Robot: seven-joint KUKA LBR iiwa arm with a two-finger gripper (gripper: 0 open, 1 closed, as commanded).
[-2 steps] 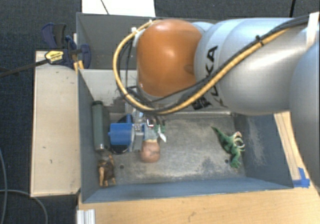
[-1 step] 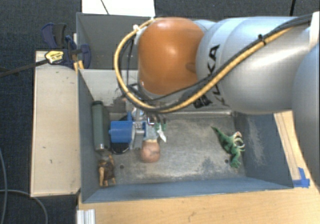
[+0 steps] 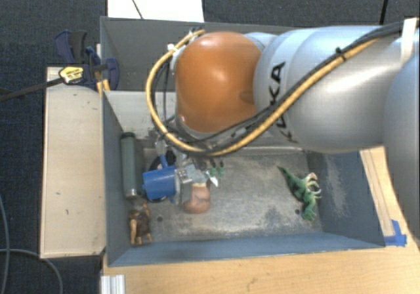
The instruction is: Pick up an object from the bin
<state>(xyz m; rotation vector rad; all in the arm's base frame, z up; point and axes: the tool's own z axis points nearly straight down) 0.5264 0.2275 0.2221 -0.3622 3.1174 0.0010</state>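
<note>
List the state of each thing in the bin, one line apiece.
grey-green cylinder: lying lengthwise at the far left.
blue cup: on its side.
pinkish round lump: resting beside the blue cup.
brown figure: lying in the near-left corner.
green toy dinosaur: lying apart, at the right.
gripper: low, by the blue cup.

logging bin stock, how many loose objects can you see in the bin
5: grey-green cylinder by the left wall, blue cup beside it, pinkish-brown lump right of that, brown figurine near-left corner, green dinosaur at right. The arm may hide more.
</note>
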